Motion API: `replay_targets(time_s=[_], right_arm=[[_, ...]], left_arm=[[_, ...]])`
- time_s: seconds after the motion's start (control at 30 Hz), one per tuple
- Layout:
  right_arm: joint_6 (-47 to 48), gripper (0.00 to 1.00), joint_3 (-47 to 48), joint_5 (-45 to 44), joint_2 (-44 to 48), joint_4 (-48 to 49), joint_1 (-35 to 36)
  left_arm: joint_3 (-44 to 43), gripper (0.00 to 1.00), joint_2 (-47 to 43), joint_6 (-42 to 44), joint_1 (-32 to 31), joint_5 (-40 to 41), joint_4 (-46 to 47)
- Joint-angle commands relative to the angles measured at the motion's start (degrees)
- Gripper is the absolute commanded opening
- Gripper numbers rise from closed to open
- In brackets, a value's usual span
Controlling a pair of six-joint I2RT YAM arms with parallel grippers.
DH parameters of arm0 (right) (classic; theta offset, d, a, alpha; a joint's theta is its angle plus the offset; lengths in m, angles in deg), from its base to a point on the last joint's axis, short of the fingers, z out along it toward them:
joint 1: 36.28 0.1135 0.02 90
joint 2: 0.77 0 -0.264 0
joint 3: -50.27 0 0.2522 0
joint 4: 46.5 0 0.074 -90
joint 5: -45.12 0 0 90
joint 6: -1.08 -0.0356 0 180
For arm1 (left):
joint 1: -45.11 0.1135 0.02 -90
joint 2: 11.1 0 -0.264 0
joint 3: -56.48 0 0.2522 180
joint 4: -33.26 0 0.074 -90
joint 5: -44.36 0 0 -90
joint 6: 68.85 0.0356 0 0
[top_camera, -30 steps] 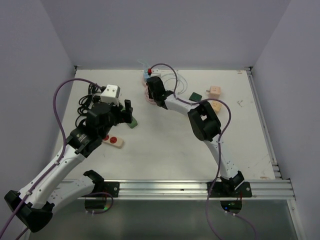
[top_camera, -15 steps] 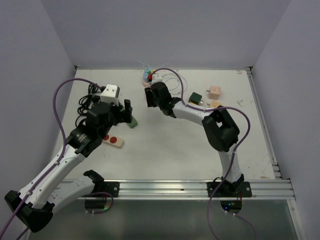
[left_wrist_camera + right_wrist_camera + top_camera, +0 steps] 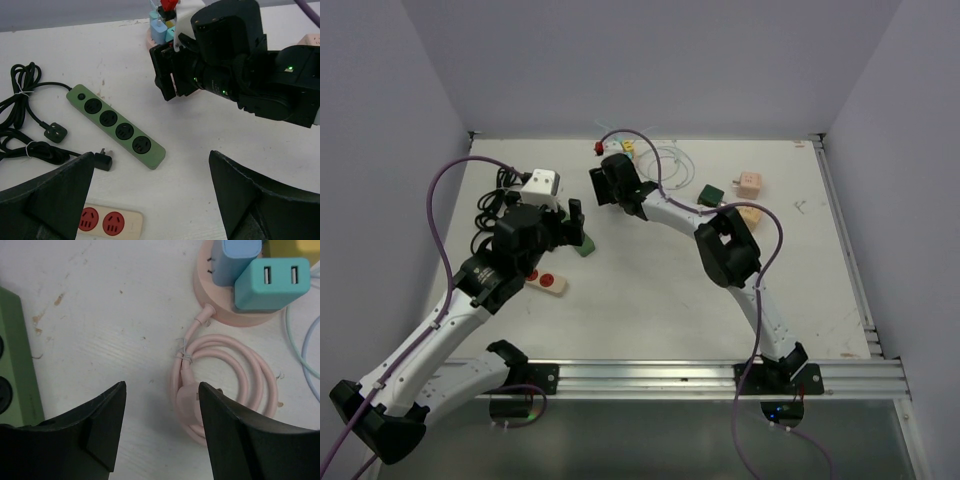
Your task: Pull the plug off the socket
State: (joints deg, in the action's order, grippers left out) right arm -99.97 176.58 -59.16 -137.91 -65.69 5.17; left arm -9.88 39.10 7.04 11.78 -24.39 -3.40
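While the right gripper (image 3: 160,390), jaws now parting and empty, backs off the pink socket (image 3: 220,307), the teal plug (image 3: 240,255) shows its port slots, seemingly still seated; the left gripper (image 3: 150,160) gapes wide.

The top external view looks down from above and behind the arm bases, from far off, and takes in the whole white table (image 3: 650,290) up to the back wall

The left wrist view sits well above the table's left part and faces the back right. The left gripper's own fingers (image 3: 45,195) frame its bottom edge, the green power strip (image 3: 117,126) lies mid-picture, and the right arm (image 3: 240,65) fills the upper right

The right wrist view looks almost straight down, very near, onto the pink round socket (image 3: 235,310) and its coiled cord (image 3: 225,385)

Both wrist views share that socket and the green strip, which shows only as an end at the right wrist view's left edge
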Motion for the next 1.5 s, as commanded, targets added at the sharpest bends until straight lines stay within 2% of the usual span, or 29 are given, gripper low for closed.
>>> replay_targets(time_s=[0.0, 0.13, 0.23, 0.47, 0.57, 0.7, 1.0, 1.3, 1.47], right_arm=[[2.78, 0.64, 3.90, -3.20, -3.74, -3.62, -0.32], [3.75, 0.62, 5.84, -3.30, -5.59, -5.20, -0.32], [4.11, 0.58, 3.04, -2.33, -4.46, -4.07, -0.32], [5.60, 0.33, -1.98, -1.10, -1.74, -5.29, -0.32], [5.95, 0.28, -5.23, 0.83, -0.24, -5.38, -0.32], [4.90, 0.25, -9.45, 3.73, 4.32, -6.96, -0.23], [1.83, 0.23, -25.96, 11.90, 17.51, -8.81, 1.00], [-4.59, 0.27, -52.92, 16.40, 37.10, -4.33, 6.09], [-6.97, 0.31, -61.30, 17.35, 48.08, -3.62, 9.17]], left_arm=[[0.48, 1.00, -0.27, 0.84, 0.36, 0.98, 0.57], [0.57, 0.99, -0.10, 0.93, 0.36, 0.72, 0.75], [0.30, 1.00, 0.25, 1.10, 0.36, 0.72, 0.48], [0.30, 1.00, 0.17, 1.19, 0.45, 0.89, 0.48], [0.30, 1.00, 0.17, 1.10, 0.45, 0.89, 0.40], [0.39, 1.00, 0.08, 1.10, 0.36, 1.16, 0.40], [0.39, 0.99, -0.36, 0.93, 0.36, 2.04, 0.22], [0.48, 1.00, 0.43, 0.66, 0.36, 2.21, 0.13], [0.30, 1.00, 1.57, 0.05, 0.36, 0.63, -0.13]])
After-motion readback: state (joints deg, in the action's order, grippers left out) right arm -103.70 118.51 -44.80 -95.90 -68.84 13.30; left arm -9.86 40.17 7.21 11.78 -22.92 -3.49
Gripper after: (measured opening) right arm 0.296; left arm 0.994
